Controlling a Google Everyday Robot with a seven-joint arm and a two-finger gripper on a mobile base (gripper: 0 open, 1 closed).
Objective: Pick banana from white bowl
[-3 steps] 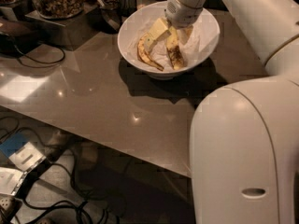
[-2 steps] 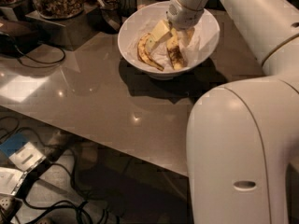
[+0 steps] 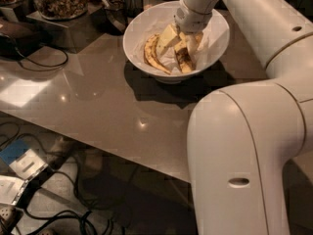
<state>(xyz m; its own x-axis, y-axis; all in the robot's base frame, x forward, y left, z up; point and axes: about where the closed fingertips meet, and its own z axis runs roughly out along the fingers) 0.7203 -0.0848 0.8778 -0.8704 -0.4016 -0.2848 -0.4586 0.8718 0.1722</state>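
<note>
The tool [image 3: 180, 41] is down in the white bowl [image 3: 215, 31] at the worktop's [image 3: 98, 97] far edge, over the banana [image 3: 184, 58] lying there; its jaws are partly open. This looks like the grasp step: next, a firm hold, then lift.

Claw [image 3: 180, 39] and banana [image 3: 184, 59] in white bowl [image 3: 139, 26]

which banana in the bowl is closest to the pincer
The dark-blotched banana, right under the pincer in the white bowl; the curved, lighter banana lies further left.

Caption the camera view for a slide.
Gripper inside the white bowl on the grey table, right at the brown-blotched banana.
</note>
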